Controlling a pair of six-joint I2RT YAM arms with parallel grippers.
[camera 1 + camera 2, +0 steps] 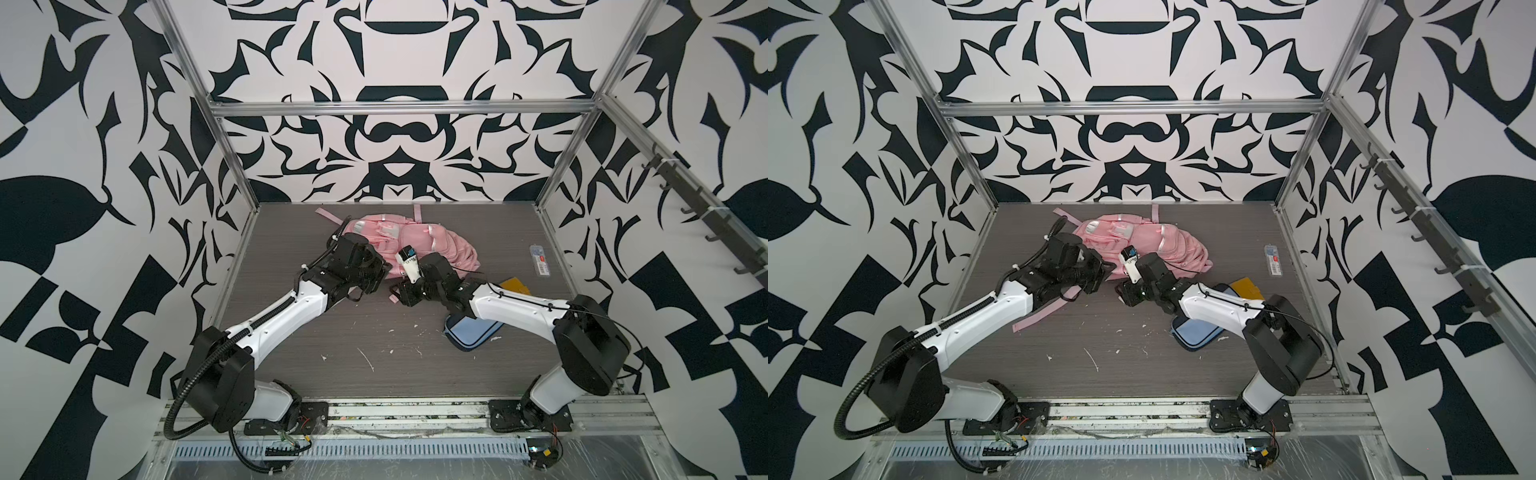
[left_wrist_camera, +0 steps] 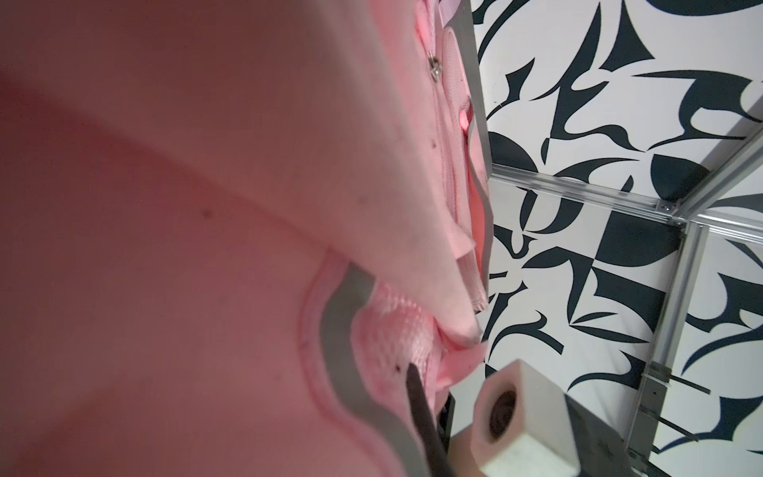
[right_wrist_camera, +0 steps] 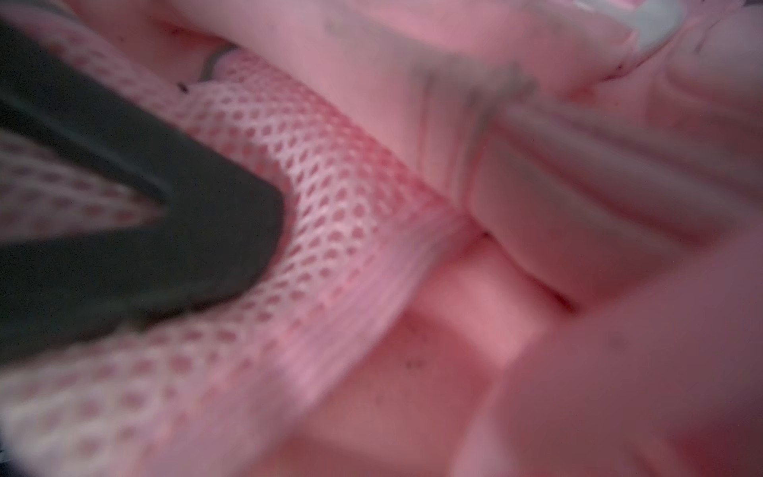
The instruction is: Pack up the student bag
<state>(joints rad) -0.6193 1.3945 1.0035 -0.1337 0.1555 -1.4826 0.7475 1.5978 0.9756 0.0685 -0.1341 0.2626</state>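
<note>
The student bag (image 1: 419,243) is soft pink cloth, puffy and lumpy. It has shiny white strips and zip pockets on its front. It lies on the grey table (image 1: 332,340), which has fine lines like wood. The bag is right in front of both grippers.

The left gripper (image 1: 384,272) meets the near edge of the bag. Its jaws are pressed together on a fold of the pink cloth. In the left wrist view, smooth pink cloth fills most of the picture. A wavy grey strip (image 2: 347,330) and some pink mesh (image 2: 392,342) with tiny holes sit by its thin dark finger (image 2: 419,409). A white block (image 2: 516,417) with a round hole is just beside that finger.

The right gripper (image 1: 395,291) is close beside the left one, at the same edge of the bag. In the right wrist view a mesh band (image 3: 330,186) curls around one dark finger (image 3: 144,214). It is blurry, so I cannot tell if the jaws are spread or pressed together.

A long flat pink strap (image 1: 1042,313) lies under the left gripper's arm. Behind the right gripper, partly under its arm, lies a soft light-blue pencil case (image 1: 473,334) with a dark blue edge and round corners. A flat yellow thing (image 1: 515,286) lies beside that arm. A thin clear pack (image 1: 540,259) lies well off to the side. What is inside the bag and the pencil case cannot be seen.
</note>
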